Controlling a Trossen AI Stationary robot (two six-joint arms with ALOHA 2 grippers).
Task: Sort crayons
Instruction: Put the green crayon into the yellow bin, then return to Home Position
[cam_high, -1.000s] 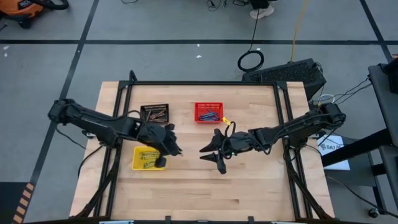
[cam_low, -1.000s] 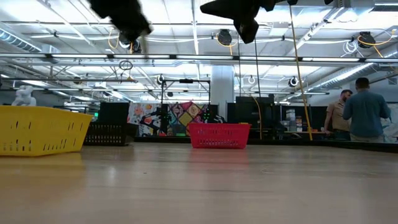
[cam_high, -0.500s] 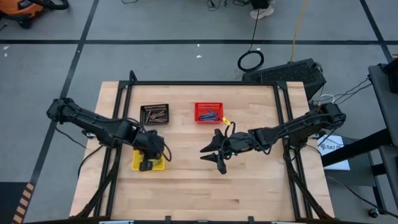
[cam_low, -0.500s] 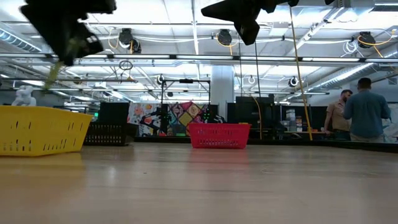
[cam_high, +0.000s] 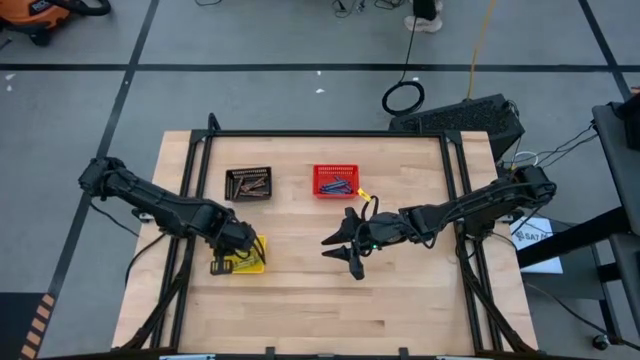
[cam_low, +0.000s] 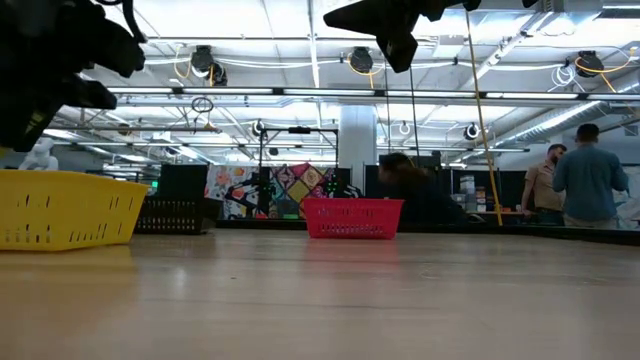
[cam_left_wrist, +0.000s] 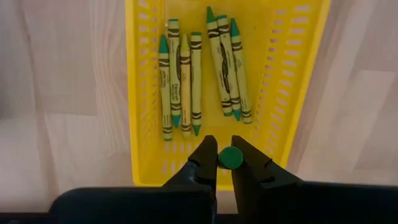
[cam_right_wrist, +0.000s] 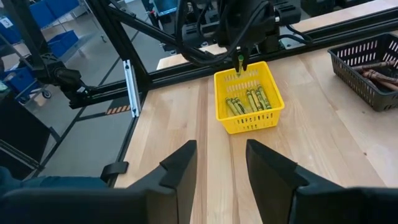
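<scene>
While the left claw is pinching a green crayon end-on between its fingers, seven more crayons are lying directly below it in the yellow basket. Off beside that basket, the right claw is hanging spread open and empty above the worktop.

No wording, brand or number can be made out for certain anywhere. The paper wrappers of the yellow-green crayons lying in the yellow basket carry dark oval label marks with small print along their length, but the letters are too small to read. A white sheet beside the table's right edge bears dark print, of which only a few letters show, not enough to make a word. The colourful panel in the room behind the red basket shows shapes, no legible text.
</scene>
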